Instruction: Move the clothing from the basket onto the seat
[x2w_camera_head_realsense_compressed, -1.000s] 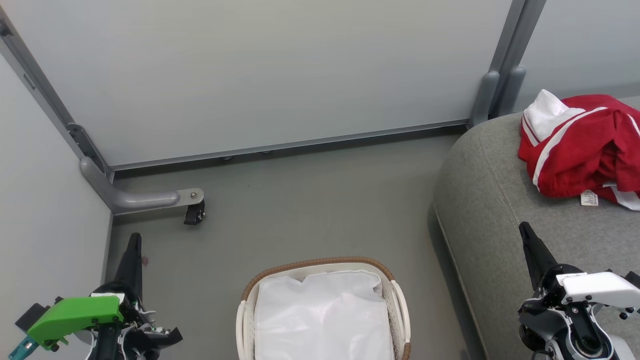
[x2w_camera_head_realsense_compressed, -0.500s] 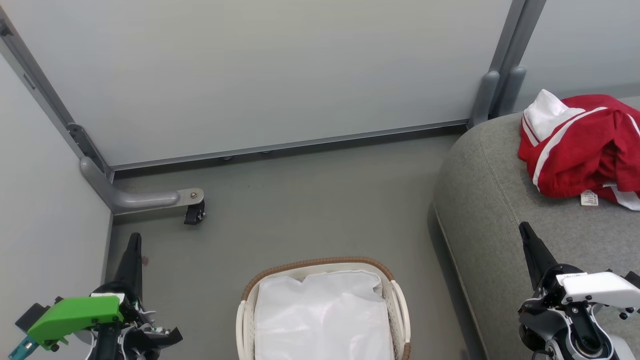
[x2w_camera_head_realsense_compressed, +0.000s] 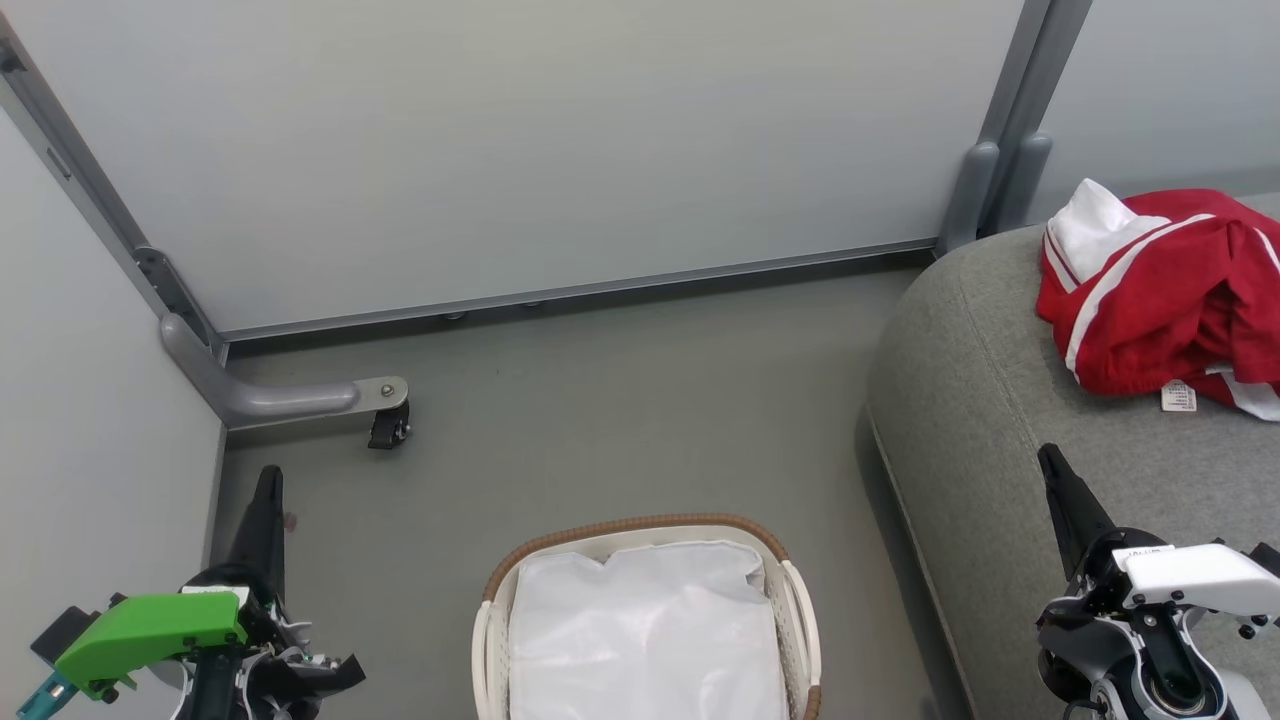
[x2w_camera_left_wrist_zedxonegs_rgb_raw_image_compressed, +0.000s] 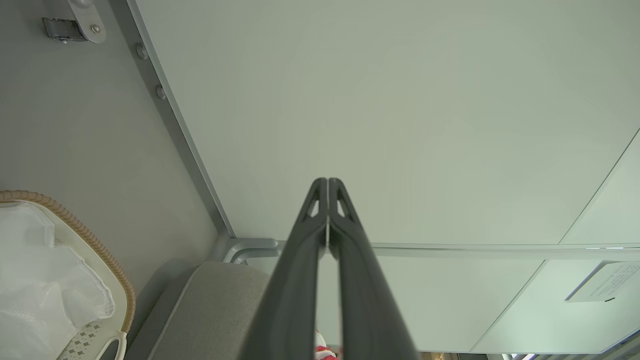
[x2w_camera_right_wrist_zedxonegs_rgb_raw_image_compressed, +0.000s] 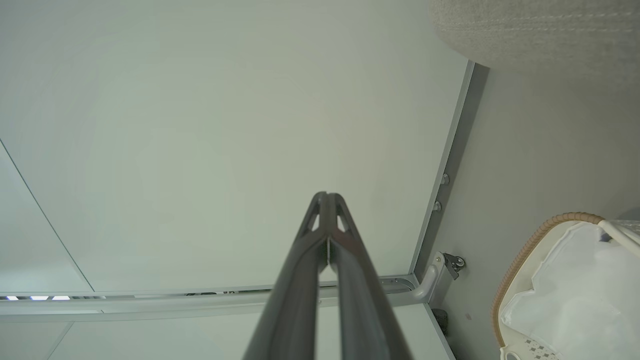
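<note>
At the upper right of the head view, the clothing (x2w_camera_head_realsense_compressed: 1170, 290) lies in a crumpled red heap on the seat (x2w_camera_head_realsense_compressed: 1000, 420). A white panel is bunched at the heap's upper left, thin white stripes run across it, and a small white care label (x2w_camera_head_realsense_compressed: 1178, 396) hangs at its lower edge. The seat's rounded grey corner fills the right side of the frame, and the heap rests well back from that corner.

At the bottom centre the basket (x2w_camera_head_realsense_compressed: 640, 527) stands on the grey floor (x2w_camera_head_realsense_compressed: 600, 420), just left of the seat and apart from it. Inside its brown woven rim only the white lining (x2w_camera_head_realsense_compressed: 645, 640) is visible, with no red fabric in the part that shows.

The left gripper (x2w_camera_head_realsense_compressed: 268, 480) sits at the lower left over the floor, under a green wrist cover (x2w_camera_head_realsense_compressed: 150, 630). In the left wrist view its fingers (x2w_camera_left_wrist_zedxonegs_rgb_raw_image_compressed: 305, 260) are pressed together at the tips with nothing between them.

The right gripper (x2w_camera_head_realsense_compressed: 1050, 462) sits at the lower right over the seat's front part, well below the clothing, behind a white wrist cover (x2w_camera_head_realsense_compressed: 1200, 575). In the right wrist view its fingers (x2w_camera_right_wrist_zedxonegs_rgb_raw_image_compressed: 300, 270) are likewise closed on nothing.

Pale wall panels (x2w_camera_head_realsense_compressed: 550, 150) in grey frames close off the top of the frame. A curved grey foot (x2w_camera_head_realsense_compressed: 290, 395) with a small black caster stands at the left.
</note>
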